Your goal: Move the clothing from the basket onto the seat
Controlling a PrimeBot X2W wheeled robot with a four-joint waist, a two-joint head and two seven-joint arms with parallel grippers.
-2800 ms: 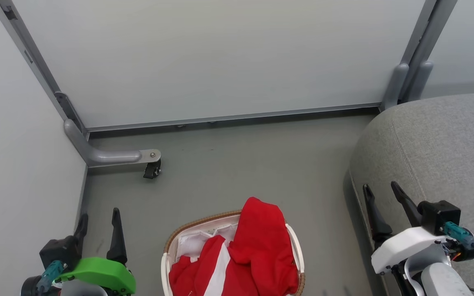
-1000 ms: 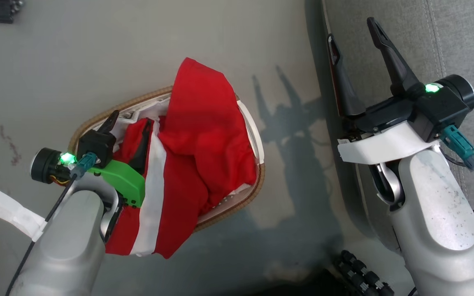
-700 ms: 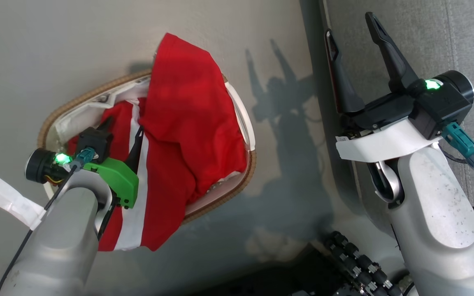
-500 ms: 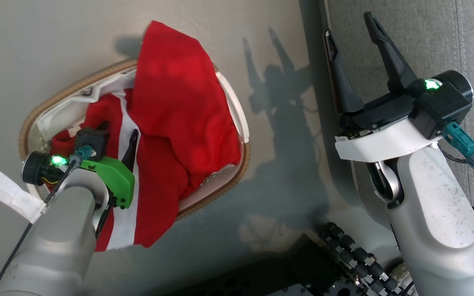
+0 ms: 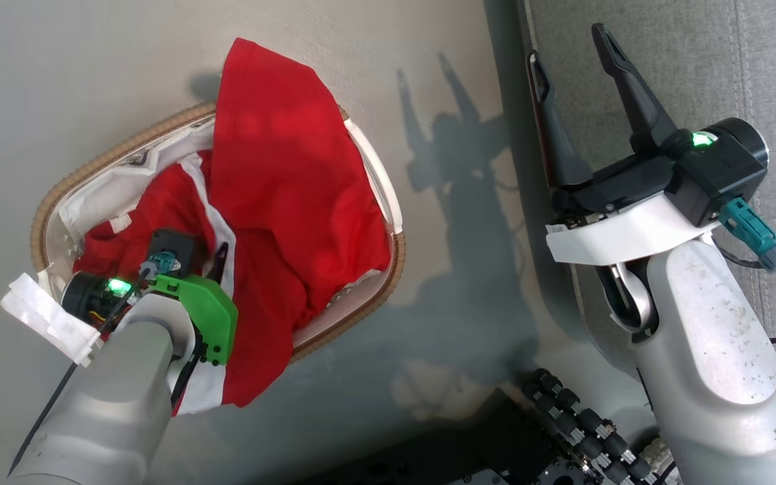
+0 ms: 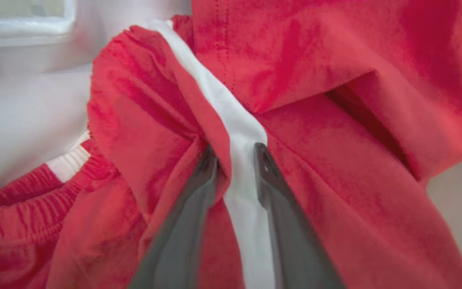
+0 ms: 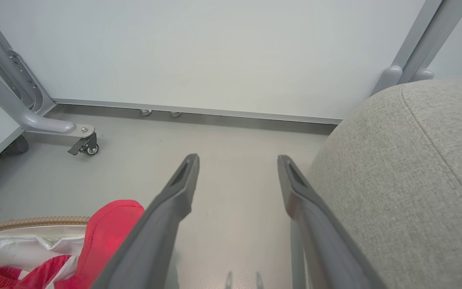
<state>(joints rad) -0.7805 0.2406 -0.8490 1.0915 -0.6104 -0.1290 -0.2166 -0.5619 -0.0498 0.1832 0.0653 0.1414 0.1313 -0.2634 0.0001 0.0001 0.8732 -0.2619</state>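
The clothing (image 5: 280,155) is a heap of bright red garments with a white stripe; it fills the basket (image 5: 91,175) and hangs over both rims. My left gripper (image 5: 201,253) is down among the garments. In the left wrist view that gripper (image 6: 236,154) is shut on a bunched fold of the red clothing (image 6: 315,60) at its white stripe. My right gripper (image 5: 565,44) hangs open and empty at the edge of the grey seat (image 5: 664,54). In the right wrist view the open gripper (image 7: 238,159) is above bare floor, with the seat (image 7: 415,168) to its right and the clothing (image 7: 110,224) and basket (image 7: 30,220) at lower left.
The basket's white liner (image 5: 105,195) shows at its left end. My dark base with a wheel with black rollers lies at the bottom. White panels (image 7: 215,52) wall the floor, and a grey foot with a caster (image 7: 84,146) stands at the left.
The head camera has shifted. My left gripper has gone deeper into the basket and closed its fingers on a fold by the white stripe. The right gripper has stayed open and moved lower.
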